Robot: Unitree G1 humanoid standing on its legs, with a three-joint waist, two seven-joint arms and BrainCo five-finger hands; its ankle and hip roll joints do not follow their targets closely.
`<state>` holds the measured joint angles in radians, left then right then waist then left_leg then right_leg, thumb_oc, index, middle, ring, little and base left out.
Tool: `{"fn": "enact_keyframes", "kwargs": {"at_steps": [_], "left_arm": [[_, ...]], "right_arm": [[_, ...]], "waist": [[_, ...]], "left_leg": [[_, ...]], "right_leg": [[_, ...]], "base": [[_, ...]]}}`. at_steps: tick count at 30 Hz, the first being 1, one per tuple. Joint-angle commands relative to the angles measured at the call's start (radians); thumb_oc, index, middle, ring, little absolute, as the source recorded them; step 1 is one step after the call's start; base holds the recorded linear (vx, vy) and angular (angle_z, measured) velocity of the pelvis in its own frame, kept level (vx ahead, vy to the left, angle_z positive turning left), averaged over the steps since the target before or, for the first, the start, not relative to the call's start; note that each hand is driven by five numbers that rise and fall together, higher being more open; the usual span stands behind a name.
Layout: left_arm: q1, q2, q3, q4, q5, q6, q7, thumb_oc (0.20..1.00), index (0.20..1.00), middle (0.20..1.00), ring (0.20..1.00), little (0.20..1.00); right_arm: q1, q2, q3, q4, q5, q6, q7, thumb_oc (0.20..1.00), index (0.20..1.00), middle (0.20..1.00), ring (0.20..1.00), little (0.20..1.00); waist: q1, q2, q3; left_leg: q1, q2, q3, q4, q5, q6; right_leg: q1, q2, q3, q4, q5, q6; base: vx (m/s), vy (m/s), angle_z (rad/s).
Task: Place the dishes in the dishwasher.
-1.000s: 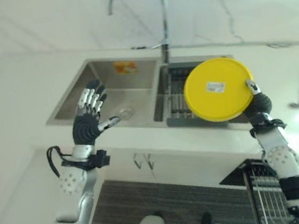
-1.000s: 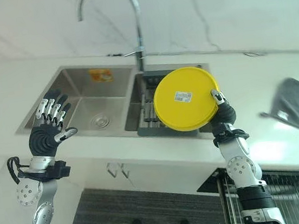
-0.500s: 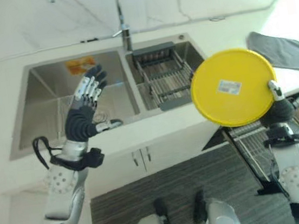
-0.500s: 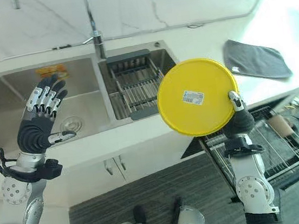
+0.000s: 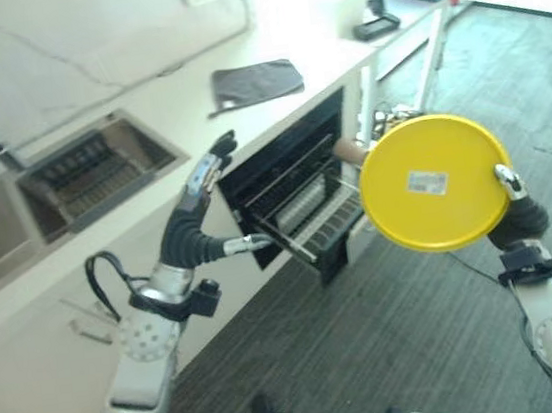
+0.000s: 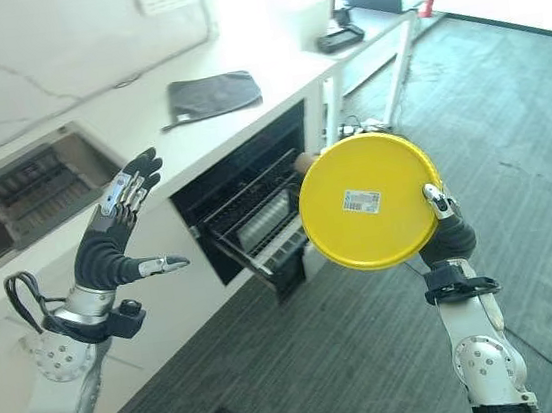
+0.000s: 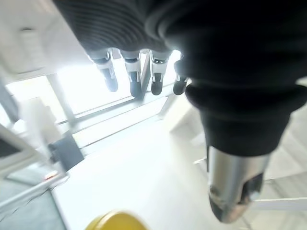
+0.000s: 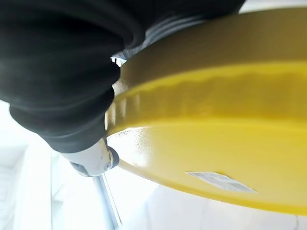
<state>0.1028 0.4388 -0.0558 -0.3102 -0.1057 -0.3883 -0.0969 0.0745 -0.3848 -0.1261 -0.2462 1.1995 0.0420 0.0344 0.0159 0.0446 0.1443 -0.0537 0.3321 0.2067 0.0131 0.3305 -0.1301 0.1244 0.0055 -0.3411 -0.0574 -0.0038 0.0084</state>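
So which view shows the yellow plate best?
The right eye view: the yellow plate shows whole, underside and sticker facing the camera, held at its rim by the right hand. The right wrist view catches its edge; the left wrist view, a sliver.

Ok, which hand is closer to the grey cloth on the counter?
Left. The left hand is raised open just below the grey cloth; the right hand holds the yellow plate out over the floor, farther away.

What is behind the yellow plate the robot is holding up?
Behind the yellow plate shows mostly the grey floor, with the open dishwasher and its pulled-out rack to the left. The plate covers the rack's right end.
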Motion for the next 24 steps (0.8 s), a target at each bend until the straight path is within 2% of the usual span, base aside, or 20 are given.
{"fn": "enact_keyframes", "kwargs": {"at_steps": [1,3,4,5,6,9,11,13,14,15,17,19,20,21,22,23,24], "left_arm": [[-0.029,0.111,0.068,-0.085,-0.011,-0.041,0.017,1.0,1.0,1.0,1.0,1.0],[-0.022,0.106,0.076,-0.081,-0.031,-0.031,-0.008,1.0,1.0,1.0,1.0,1.0],[-0.026,0.103,0.072,-0.068,-0.05,-0.024,-0.038,1.0,1.0,1.0,1.0,1.0],[-0.027,0.1,0.066,-0.06,-0.058,-0.018,-0.056,1.0,1.0,1.0,1.0,1.0],[-0.036,0.094,0.031,-0.034,-0.07,0.021,-0.078,1.0,1.0,1.0,1.0,1.0],[-0.04,0.087,-0.002,0.037,-0.133,0.116,-0.083,1.0,1.0,1.0,1.0,1.0],[-0.026,0.081,-0.021,0.106,-0.217,0.218,-0.105,1.0,1.0,1.0,1.0,1.0],[0.005,0.071,-0.029,0.188,-0.264,0.259,-0.134,1.0,1.0,1.0,1.0,1.0],[0.037,0.062,-0.032,0.249,-0.249,0.298,-0.153,1.0,1.0,1.0,1.0,1.0],[0.061,0.061,-0.045,0.309,-0.231,0.292,-0.161,1.0,1.0,1.0,1.0,1.0],[0.094,0.052,-0.084,0.422,-0.191,0.328,-0.147,1.0,1.0,1.0,1.0,1.0],[0.102,0.027,-0.123,0.591,-0.202,0.374,-0.113,1.0,1.0,1.0,1.0,1.0],[0.105,0.015,-0.127,0.631,-0.212,0.367,-0.098,1.0,1.0,1.0,1.0,1.0],[0.104,0.002,-0.132,0.682,-0.208,0.392,-0.076,1.0,1.0,1.0,1.0,1.0],[0.1,-0.01,-0.124,0.773,-0.19,0.423,-0.082,1.0,1.0,1.0,1.0,1.0],[0.099,-0.014,-0.115,0.822,-0.145,0.459,-0.075,1.0,1.0,1.0,1.0,1.0],[0.108,-0.03,-0.113,0.897,-0.109,0.505,-0.054,1.0,1.0,1.0,1.0,1.0]], "right_arm": [[-0.194,0.055,0.02,-0.078,0.021,-0.01,0.065,0.2,0.2,0.2,0.2,0.2],[-0.189,0.053,0.026,-0.085,0.015,-0.026,0.061,0.2,0.2,0.2,0.2,0.2],[-0.187,0.06,0.036,-0.087,0.002,-0.044,0.049,0.2,0.2,0.2,0.2,0.2],[-0.187,0.064,0.041,-0.088,-0.009,-0.052,0.041,0.2,0.2,0.2,0.2,0.2],[-0.186,0.085,0.064,-0.079,-0.039,-0.067,0.042,0.2,0.2,0.2,0.2,0.2],[-0.18,0.083,0.056,-0.056,-0.031,-0.049,0.089,0.2,0.2,0.2,0.2,0.2],[-0.175,0.075,0.032,-0.046,-0.023,-0.038,0.118,0.2,0.2,0.2,0.2,0.2],[-0.167,0.085,0.018,-0.042,-0.022,-0.049,0.129,0.2,0.2,0.2,0.2,0.2],[-0.165,0.091,0.003,-0.041,-0.013,-0.05,0.136,0.2,0.2,0.2,0.2,0.2],[-0.162,0.092,-0.008,-0.045,-0.002,-0.046,0.133,0.2,0.2,0.2,0.2,0.2],[-0.164,0.101,-0.007,-0.037,-0.005,-0.031,0.143,0.2,0.2,0.2,0.2,0.2],[-0.175,0.099,0.005,-0.009,-0.004,-0.025,0.151,0.2,0.2,0.2,0.2,0.2],[-0.179,0.098,0.01,-0.001,0.0,-0.024,0.147,0.2,0.2,0.2,0.2,0.2],[-0.187,0.102,0.024,0.008,-0.001,-0.022,0.139,0.2,0.2,0.2,0.2,0.2],[-0.198,0.099,0.033,0.022,-0.003,-0.011,0.145,0.2,0.2,0.2,0.2,0.2],[-0.205,0.093,0.031,0.029,-0.004,-0.006,0.162,0.2,0.2,0.2,0.2,0.2],[-0.212,0.082,0.026,0.019,0.006,0.018,0.156,0.2,0.2,0.2,0.2,0.2]], "waist": [[0.091,-0.079,0.078],[0.099,-0.079,0.079],[0.108,-0.075,0.079],[0.11,-0.07,0.078],[0.111,-0.06,0.073],[0.113,-0.07,0.074],[0.116,-0.076,0.074],[0.125,-0.085,0.077],[0.132,-0.091,0.082],[0.133,-0.095,0.084],[0.139,-0.09,0.079],[0.14,-0.075,0.065],[0.139,-0.075,0.063],[0.14,-0.077,0.061],[0.144,-0.083,0.065],[0.145,-0.091,0.071],[0.124,-0.089,0.076]], "left_leg": [[-0.003,-0.186,-0.072,0.174,-0.387,0.031],[-0.018,-0.227,-0.034,0.204,-0.416,0.052],[-0.025,-0.251,0.007,0.189,-0.415,0.063],[-0.023,-0.256,0.034,0.167,-0.404,0.068],[0.031,-0.268,0.052,0.082,-0.384,0.085],[0.054,-0.293,-0.017,0.084,-0.402,0.097],[0.065,-0.293,-0.03,0.078,-0.402,0.107],[0.073,-0.294,-0.051,0.065,-0.403,0.121],[0.074,-0.296,-0.066,0.059,-0.405,0.133],[0.079,-0.302,-0.07,0.052,-0.409,0.145],[0.084,-0.313,-0.075,0.037,-0.415,0.17],[0.082,-0.317,-0.081,0.038,-0.426,0.195],[0.083,-0.317,-0.08,0.039,-0.429,0.197],[0.081,-0.316,-0.079,0.041,-0.431,0.195],[0.079,-0.309,-0.083,0.046,-0.428,0.177],[0.086,-0.302,-0.079,0.054,-0.433,0.157],[0.12,-0.269,-0.074,0.067,-0.46,0.114]], "right_leg": [[0.047,-0.122,0.025,0.012,-0.059,0.096],[0.06,-0.124,0.004,0.013,-0.064,0.097],[0.07,-0.119,-0.024,0.019,-0.073,0.097],[0.075,-0.113,-0.04,0.026,-0.082,0.097],[0.078,-0.101,-0.062,0.067,-0.11,0.101],[0.067,-0.108,-0.041,0.129,-0.131,0.113],[0.046,-0.117,-0.045,0.195,-0.15,0.123],[0.023,-0.138,-0.05,0.275,-0.14,0.14],[0.007,-0.15,-0.047,0.342,-0.124,0.152],[-0.015,-0.167,-0.034,0.416,-0.101,0.164],[-0.037,-0.187,-0.024,0.554,-0.058,0.168],[-0.062,-0.182,0.008,0.69,-0.011,0.168],[-0.072,-0.187,0.013,0.692,-0.006,0.164],[-0.082,-0.2,0.012,0.654,-0.012,0.157],[-0.077,-0.226,-0.01,0.525,-0.027,0.152],[-0.075,-0.267,-0.04,0.378,-0.005,0.156],[-0.083,-0.298,-0.039,0.162,0.046,0.182]], "base": [[0.1,-0.222,-0.05],[0.08,-0.045,0.01],[0.12,0.012,0.21],[0.29,0.114,0.74],[0.32,0.199,0.85],[0.27,0.208,0.29],[0.24,0.168,0.01],[0.21,0.106,0.05],[0.22,0.148,0.21],[0.26,0.238,0.34],[0.24,0.273,0.25],[0.27,0.237,0.17],[0.25,0.113,0.26],[0.24,-0.066,0.26],[0.28,-0.21,-0.16],[0.45,-0.441,-0.29],[0.52,-0.559,-0.34]]}}
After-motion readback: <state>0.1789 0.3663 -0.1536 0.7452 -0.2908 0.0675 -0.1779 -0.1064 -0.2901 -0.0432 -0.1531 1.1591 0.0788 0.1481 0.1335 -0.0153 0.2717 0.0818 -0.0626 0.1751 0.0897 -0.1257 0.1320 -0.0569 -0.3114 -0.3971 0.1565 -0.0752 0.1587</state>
